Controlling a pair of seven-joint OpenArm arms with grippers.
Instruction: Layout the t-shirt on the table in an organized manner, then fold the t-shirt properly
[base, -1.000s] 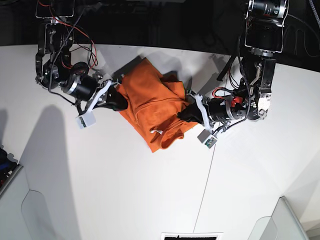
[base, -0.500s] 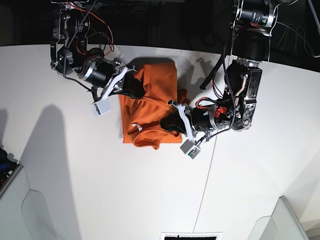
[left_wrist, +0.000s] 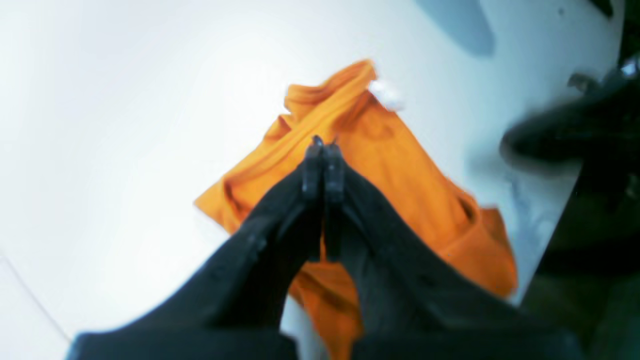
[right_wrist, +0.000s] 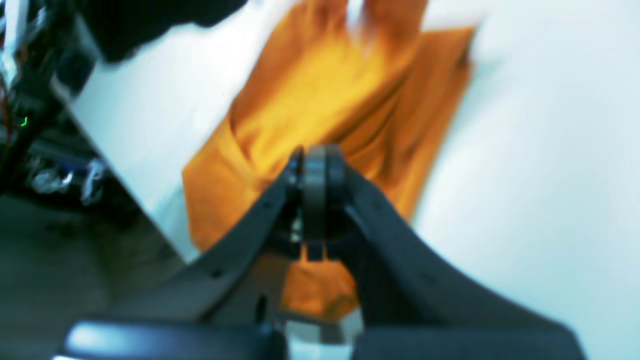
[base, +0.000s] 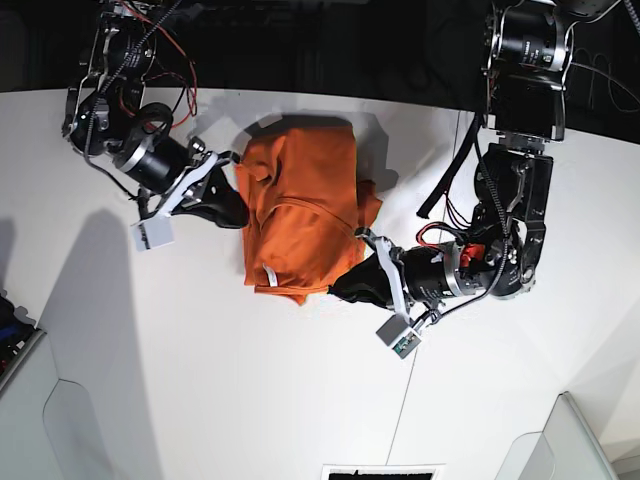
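The orange t-shirt (base: 300, 205) lies bunched in a rough heap on the white table (base: 200, 380), with its white tag (base: 268, 275) near the front edge. My right gripper (base: 240, 212) is shut above the shirt's left edge. In the right wrist view its tips (right_wrist: 315, 156) hover above the cloth (right_wrist: 320, 95), and folds run toward them. My left gripper (base: 338, 290) is shut above the shirt's lower right edge. In the left wrist view its tips (left_wrist: 322, 149) meet in the air above the shirt (left_wrist: 400, 170).
A thin dark seam (base: 405, 400) crosses the table in front of the left arm. Grey bins stand at the front left (base: 20, 375) and front right (base: 570, 440) corners. The table's far edge (base: 400, 100) runs just behind the shirt.
The shirt has been turned and dragged from a slanted spread into a more upright heap. My left gripper moved toward the front, and my right gripper rose a little.
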